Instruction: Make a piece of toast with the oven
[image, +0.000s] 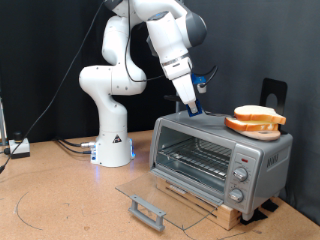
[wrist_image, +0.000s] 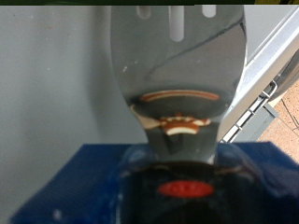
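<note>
The silver oven (image: 262, 160) stands on a wooden board with its glass door (image: 165, 195) folded down flat and the wire rack (image: 195, 160) bare. Two bread slices (image: 257, 121) lie stacked on the oven's roof, towards the exterior view's right. My gripper (image: 196, 98) hangs over the left part of the roof, shut on the black handle (wrist_image: 187, 191) of a metal spatula. The slotted blade (wrist_image: 177, 56) points rightwards over the grey roof (wrist_image: 56, 84), a short way left of the slices. Blue finger pads (wrist_image: 56, 187) flank the handle.
The door's grey bar handle (image: 147, 210) juts out over the wooden table at the front. Two knobs (image: 240, 180) sit on the oven's right side. A black stand (image: 272, 92) rises behind the slices. The robot base (image: 112, 150) and cables (image: 70, 145) lie to the left.
</note>
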